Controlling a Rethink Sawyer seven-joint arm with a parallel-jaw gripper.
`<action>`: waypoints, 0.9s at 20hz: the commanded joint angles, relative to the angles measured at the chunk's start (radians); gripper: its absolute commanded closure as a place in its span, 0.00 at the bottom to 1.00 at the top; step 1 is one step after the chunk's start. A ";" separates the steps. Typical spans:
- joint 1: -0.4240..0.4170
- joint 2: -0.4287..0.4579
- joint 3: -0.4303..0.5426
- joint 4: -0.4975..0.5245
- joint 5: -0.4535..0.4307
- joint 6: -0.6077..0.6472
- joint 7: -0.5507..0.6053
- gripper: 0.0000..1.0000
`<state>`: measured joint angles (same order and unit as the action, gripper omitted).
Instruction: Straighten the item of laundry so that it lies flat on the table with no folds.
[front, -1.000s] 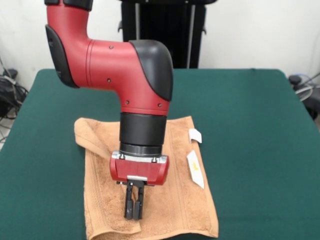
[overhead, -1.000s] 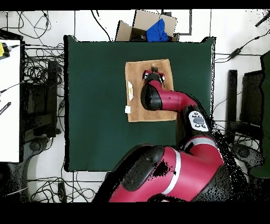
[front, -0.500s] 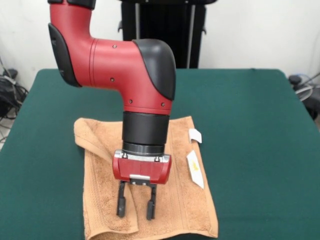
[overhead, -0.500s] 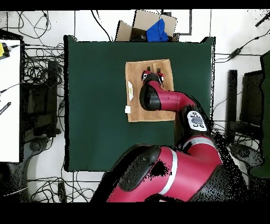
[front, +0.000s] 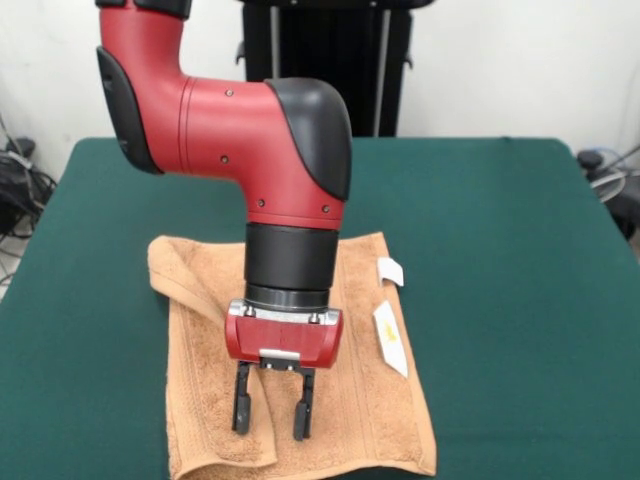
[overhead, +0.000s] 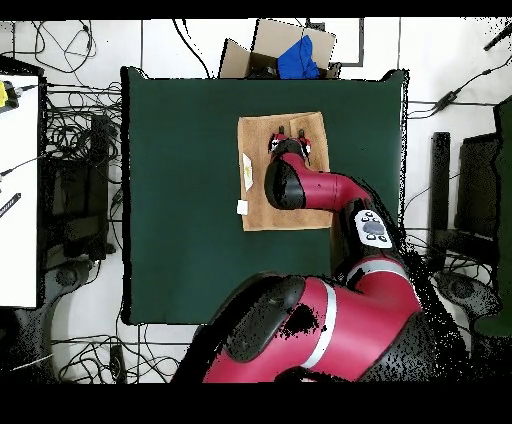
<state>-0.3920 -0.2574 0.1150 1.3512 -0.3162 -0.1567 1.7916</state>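
Terry-cloth towel (front: 350, 400) lies mid-table (front: 520, 300), and starting from its left we see a folded flap along that edge, then our gripper (front: 270, 415) poised just above it with jaws spread, holding nothing. We judge the next move: pinch the flap and draw it outward, leftward.

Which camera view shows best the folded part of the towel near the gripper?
The front view: beside the open gripper, the towel has a flap folded over along its near left edge. In the overhead view the arm covers part of that side, and the fold shows only faintly beside the gripper.
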 joint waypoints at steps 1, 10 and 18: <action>0.010 0.013 0.008 0.071 -0.023 0.093 0.092 0.00; -0.010 -0.062 0.004 0.148 -0.040 0.151 0.067 0.00; -0.035 -0.089 0.011 0.173 -0.052 0.242 0.016 0.00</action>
<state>-0.4081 -0.3325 0.1124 1.4303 -0.3160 -0.0951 1.7916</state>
